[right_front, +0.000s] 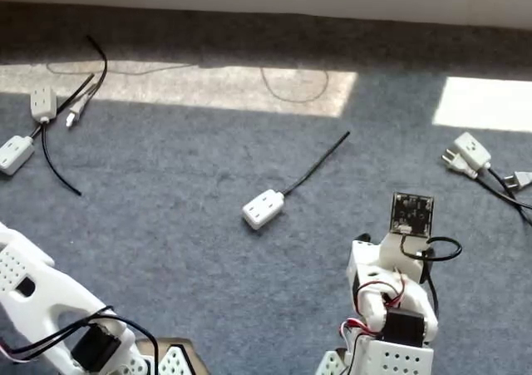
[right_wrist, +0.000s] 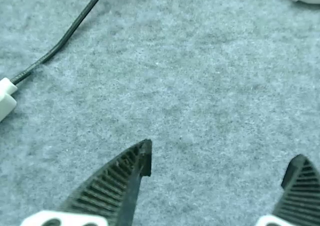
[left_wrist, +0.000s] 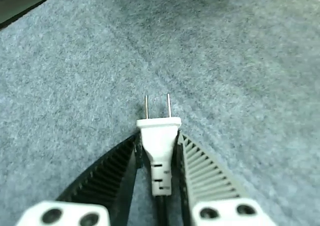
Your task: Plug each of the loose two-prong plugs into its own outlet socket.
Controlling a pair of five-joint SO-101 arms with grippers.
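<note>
My left gripper is shut on a white two-prong plug, whose prongs point away over the carpet. A white outlet socket with a black cord lies mid-floor; its corner sits beside my open right gripper, which hovers over bare carpet. Far left lie two more sockets and a loose plug. At the far right sit another socket and two plugs.
Grey-blue carpet covers the floor, with bright sunlit patches at the back. The left arm stands at the bottom left and the right arm at the bottom right. Thin wires trail near the back wall.
</note>
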